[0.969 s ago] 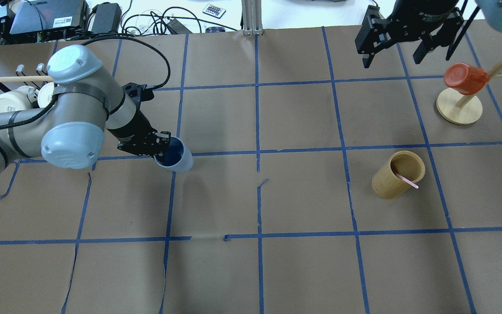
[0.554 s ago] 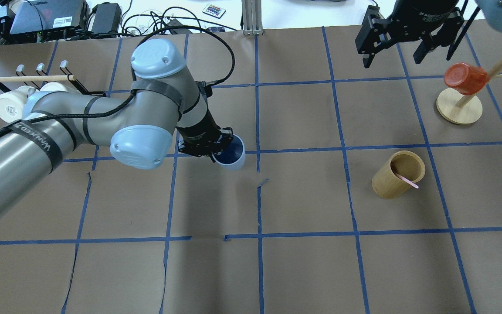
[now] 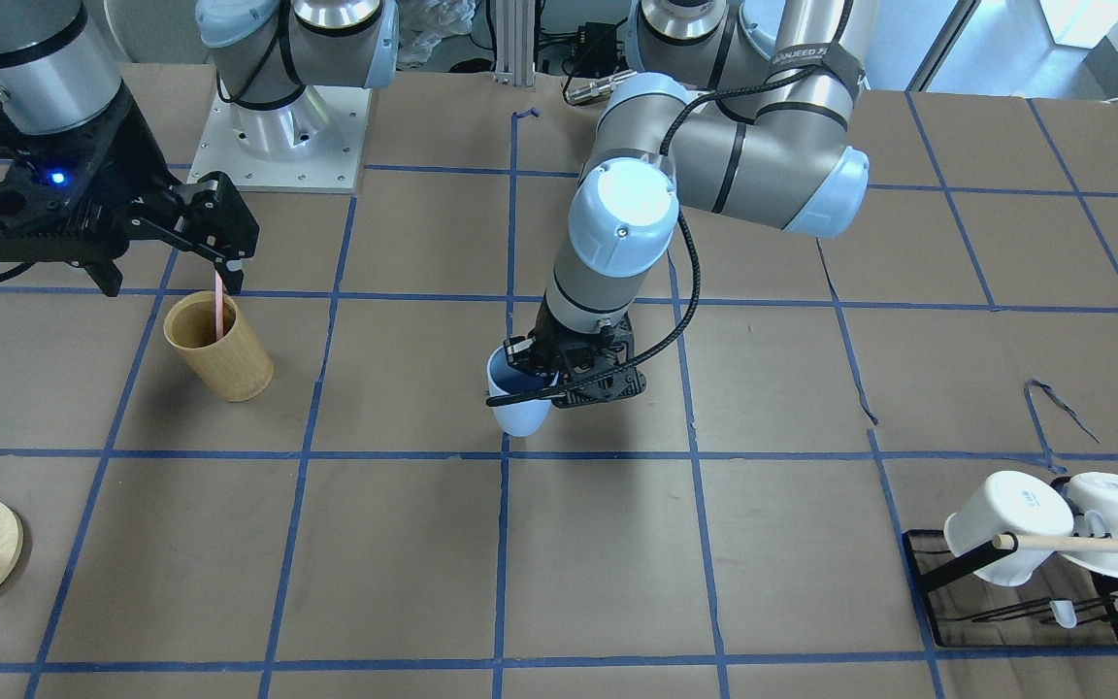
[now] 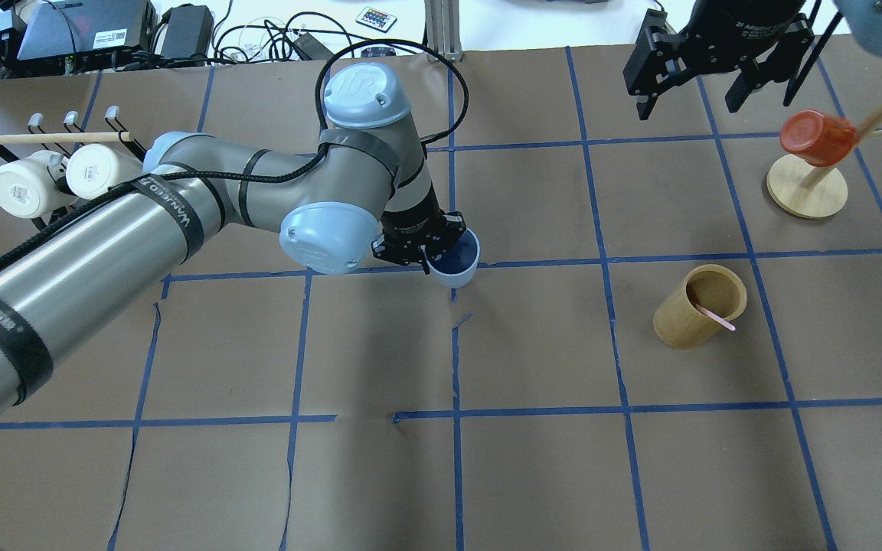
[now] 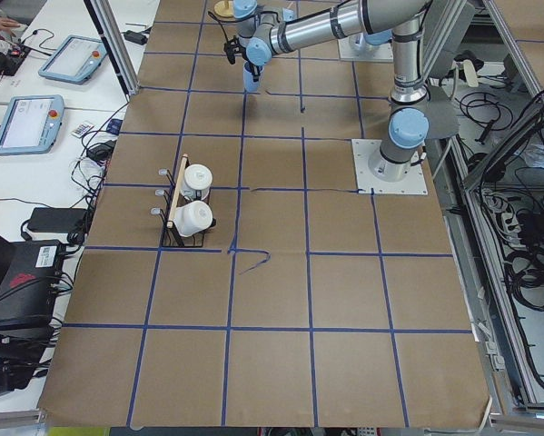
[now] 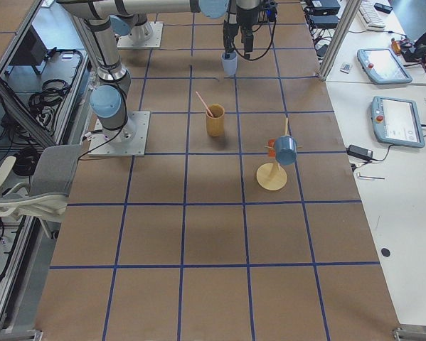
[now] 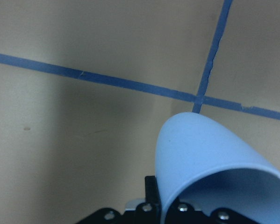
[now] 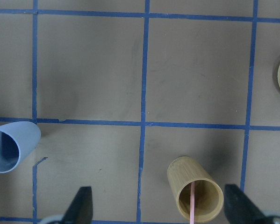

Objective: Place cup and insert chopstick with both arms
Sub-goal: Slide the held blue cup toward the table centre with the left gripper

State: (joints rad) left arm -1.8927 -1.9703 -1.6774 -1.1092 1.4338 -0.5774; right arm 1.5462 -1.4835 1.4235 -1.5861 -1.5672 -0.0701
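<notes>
The light-blue cup (image 4: 462, 269) hangs above the table near the centre grid crossing, tilted, with its dark blue inside showing. My left gripper (image 4: 441, 249) is shut on its rim, one finger inside the cup; the cup (image 7: 210, 158) fills the lower right of the left wrist view. It also shows in the front view (image 3: 518, 413) and the right wrist view (image 8: 11, 145). The pale-pink chopstick (image 4: 714, 316) leans inside the tan wooden holder (image 4: 690, 314). My right gripper (image 4: 692, 96) is open and empty, high above the far right, with the holder (image 8: 196, 196) between its fingers in its wrist view.
A black rack with two white mugs (image 4: 35, 180) and a wooden dowel stands at the far left. A wooden stand (image 4: 807, 187) with an orange cup (image 4: 816, 138) hung on it stands at the far right. Blue tape lines grid the brown table.
My left arm has swung right with the cup, from the left part of the table to the centre line. My right arm, the holder and the chopstick have not moved.
</notes>
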